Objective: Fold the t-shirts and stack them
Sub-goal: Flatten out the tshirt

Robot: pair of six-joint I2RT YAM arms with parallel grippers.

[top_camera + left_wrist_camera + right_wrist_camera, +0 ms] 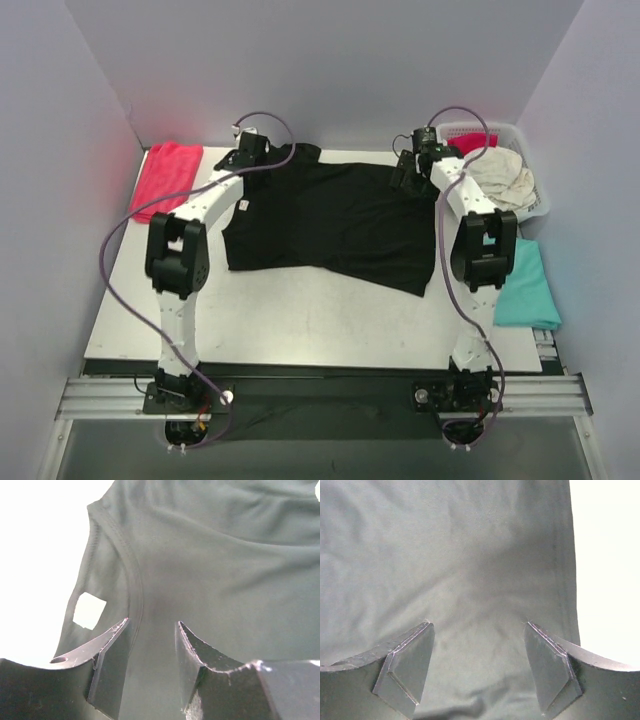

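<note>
A black t-shirt (330, 220) lies spread on the white table (300, 320), with its small white neck label (243, 205) near its left edge. My left gripper (243, 152) is over the shirt's far left corner. In the left wrist view it (151, 625) is open just above the collar seam, with the label (89, 610) to its left. My right gripper (408, 168) is over the shirt's far right part. In the right wrist view it (477, 625) is wide open over the black cloth (460, 555), next to a hemmed edge. Neither gripper holds anything.
A folded red towel (165, 175) lies at the table's far left edge. A teal shirt (525, 285) lies folded at the right edge. The white lattice basket (535, 205) at the back right holds cream cloth (505, 180) and red cloth (472, 143). Walls stand close all round.
</note>
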